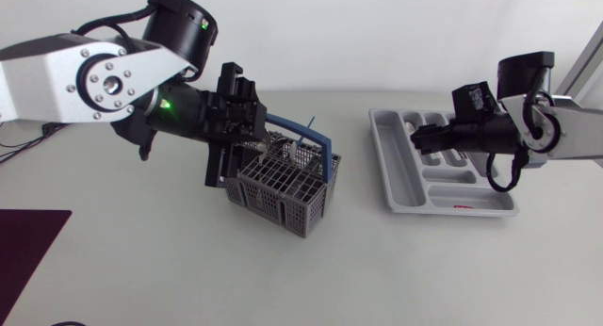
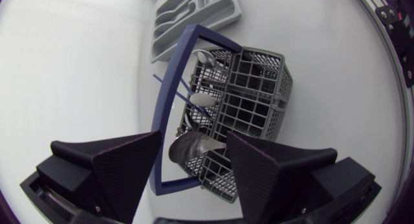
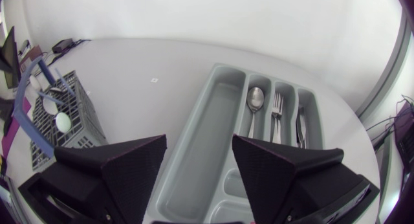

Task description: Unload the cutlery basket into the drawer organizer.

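Observation:
The grey cutlery basket (image 1: 283,187) with a blue handle (image 1: 316,138) stands mid-table. My left gripper (image 1: 221,171) hangs open just above its left end. In the left wrist view a spoon's bowl (image 2: 194,146) shows below the gap between the open fingers (image 2: 123,166), untouched, with more spoons (image 2: 202,100) upright in the basket (image 2: 259,88). The grey drawer organizer (image 1: 396,175) lies at the right. My right gripper (image 1: 417,138) is open over it, holding nothing. Under it is a long bare compartment (image 3: 213,127); a spoon (image 3: 255,98), a fork (image 3: 277,111) and another piece (image 3: 301,123) lie in further slots.
A dark purple mat (image 1: 28,251) covers the table's front left corner. A thin blue stick (image 1: 309,128) pokes up from the basket. White tabletop (image 1: 358,269) lies between basket and organizer and along the front.

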